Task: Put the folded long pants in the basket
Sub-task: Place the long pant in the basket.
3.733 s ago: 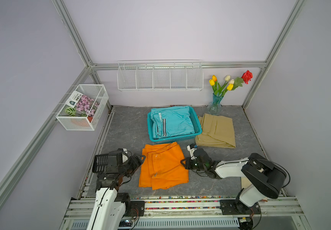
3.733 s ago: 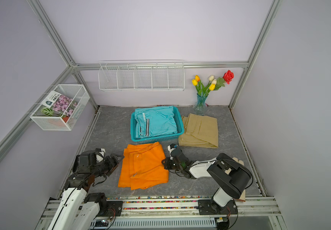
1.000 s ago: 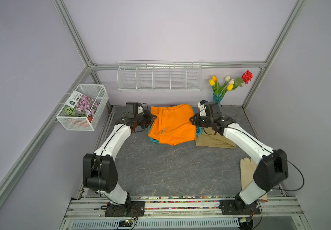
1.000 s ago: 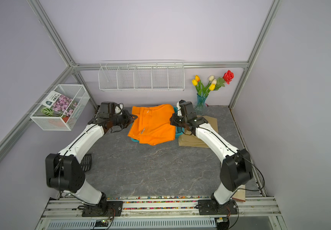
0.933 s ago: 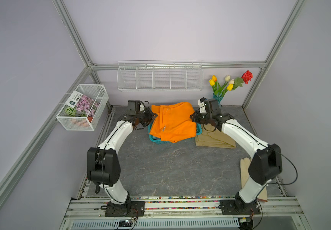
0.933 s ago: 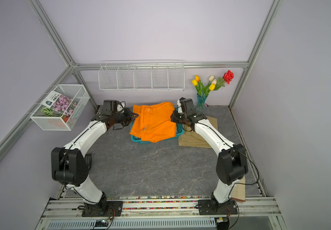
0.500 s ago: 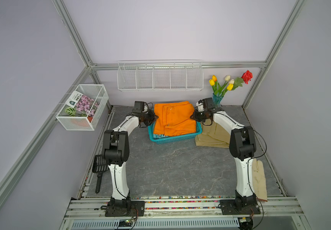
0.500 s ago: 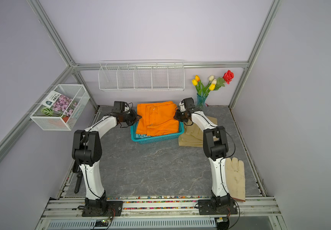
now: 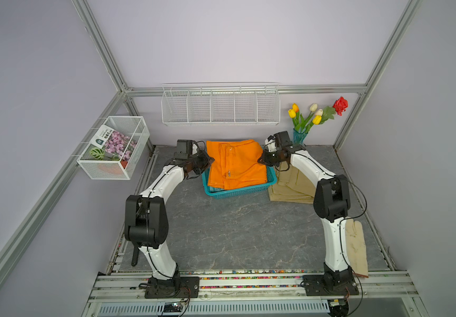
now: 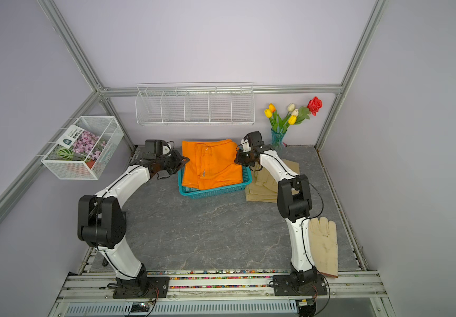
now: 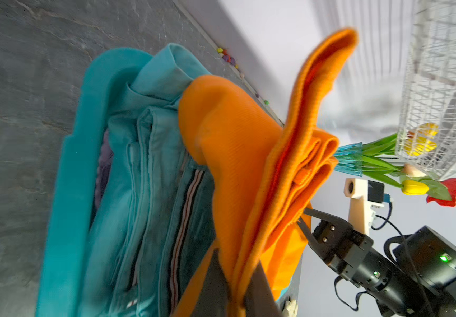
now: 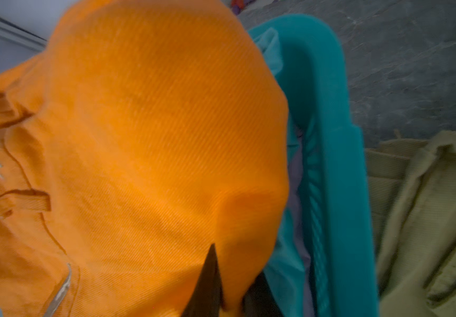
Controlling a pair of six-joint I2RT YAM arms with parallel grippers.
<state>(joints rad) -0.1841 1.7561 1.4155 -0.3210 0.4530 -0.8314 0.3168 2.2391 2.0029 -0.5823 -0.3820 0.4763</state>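
Pants, orange point(image 9: 235, 162), moved from table point(image 9: 235, 233) onto basket point(image 9: 238, 192), stretched between both jaws, each clamped on an edge. Khaki pants point(image 9: 287, 186) remain outside.

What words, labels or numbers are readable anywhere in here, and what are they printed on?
White packet in the wire basket on the wall: printed lines and a dark emblem, too small to read.
Orange pants and turquoise basket: no writing visible.
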